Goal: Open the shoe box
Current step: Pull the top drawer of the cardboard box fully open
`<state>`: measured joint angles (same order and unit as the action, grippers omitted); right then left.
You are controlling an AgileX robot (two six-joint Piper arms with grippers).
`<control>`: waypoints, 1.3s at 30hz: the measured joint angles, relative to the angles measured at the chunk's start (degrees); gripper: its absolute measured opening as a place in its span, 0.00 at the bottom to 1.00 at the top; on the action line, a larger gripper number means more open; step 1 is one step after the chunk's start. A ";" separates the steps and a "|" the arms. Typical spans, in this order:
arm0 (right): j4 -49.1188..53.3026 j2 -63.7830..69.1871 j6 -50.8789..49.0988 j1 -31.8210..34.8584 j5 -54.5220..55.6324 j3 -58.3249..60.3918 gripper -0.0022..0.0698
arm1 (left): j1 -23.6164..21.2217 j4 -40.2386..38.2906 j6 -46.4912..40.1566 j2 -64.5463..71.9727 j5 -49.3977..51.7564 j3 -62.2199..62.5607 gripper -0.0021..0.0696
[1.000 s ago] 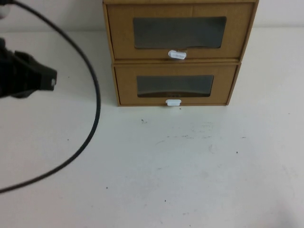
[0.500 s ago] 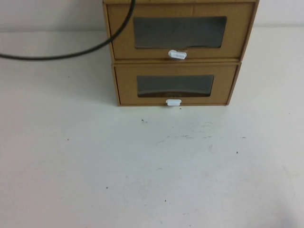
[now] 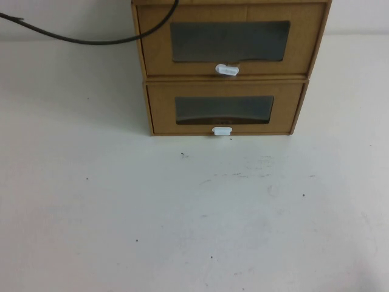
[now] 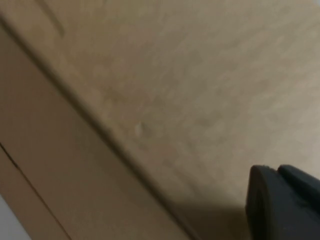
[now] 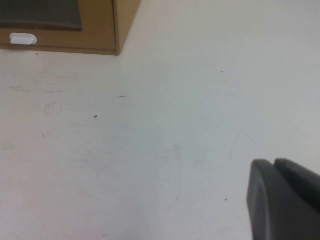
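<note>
Two brown cardboard shoe boxes are stacked at the table's far middle. The upper box (image 3: 155,42) has a dark window and a white handle (image 3: 227,70). The lower box (image 3: 161,115) has its own white handle (image 3: 222,131). Both drawers look pushed in. My left gripper (image 4: 277,171) is shut and empty, very close to a brown cardboard face (image 4: 165,90); it is outside the high view. My right gripper (image 5: 274,164) is shut and empty above the bare white table, to the right of the lower box (image 5: 100,25) and its handle (image 5: 23,38).
A black cable (image 3: 79,40) runs from the far left edge across to the top of the upper box. The white table (image 3: 194,219) spreads out in front of the boxes, with small dark specks and scuffs.
My left arm has moved out of the high view. Its cable swung from the table's left side up to the far edge, over the top of the upper box. The boxes have not moved.
</note>
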<state>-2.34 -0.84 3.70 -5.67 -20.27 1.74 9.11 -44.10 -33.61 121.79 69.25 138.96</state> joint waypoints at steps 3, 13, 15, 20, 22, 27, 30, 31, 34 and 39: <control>-0.27 0.00 0.00 0.00 0.00 0.00 0.00 | 0.00 -1.04 0.50 1.43 -0.42 0.37 0.02; -0.67 0.00 0.00 0.00 0.00 0.00 0.00 | 0.00 -0.90 1.38 1.67 -0.42 0.60 0.02; -0.67 0.00 0.00 0.00 0.00 0.00 0.00 | 0.00 -0.90 1.46 1.67 -0.42 0.60 0.02; -0.78 0.00 0.00 0.00 0.00 0.00 0.00 | 0.00 -0.90 1.80 1.67 -0.32 0.60 0.02; -0.71 0.00 0.00 0.00 0.00 0.00 0.00 | 0.00 -0.90 2.05 1.67 -0.31 0.60 0.02; -0.92 0.00 0.00 0.00 0.00 0.00 0.00 | 0.00 -0.90 2.55 1.67 -0.20 0.60 0.02; -3.11 0.00 0.00 0.00 2.22 0.00 0.00 | 0.00 -1.26 2.92 1.67 -0.08 0.60 0.02; -4.76 0.00 0.00 0.00 4.75 0.00 0.00 | 0.00 -1.27 3.01 1.67 0.01 0.60 0.02; -14.94 0.00 0.00 0.00 14.28 0.00 0.00 | 0.00 -1.36 3.14 1.67 0.13 0.60 0.02; -33.60 0.00 0.00 0.00 27.08 0.00 0.00 | 0.00 -1.50 3.14 1.71 0.13 0.60 0.02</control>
<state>-35.94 -0.84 3.70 -5.67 6.81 1.74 9.11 -45.59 -30.47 123.49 69.39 139.57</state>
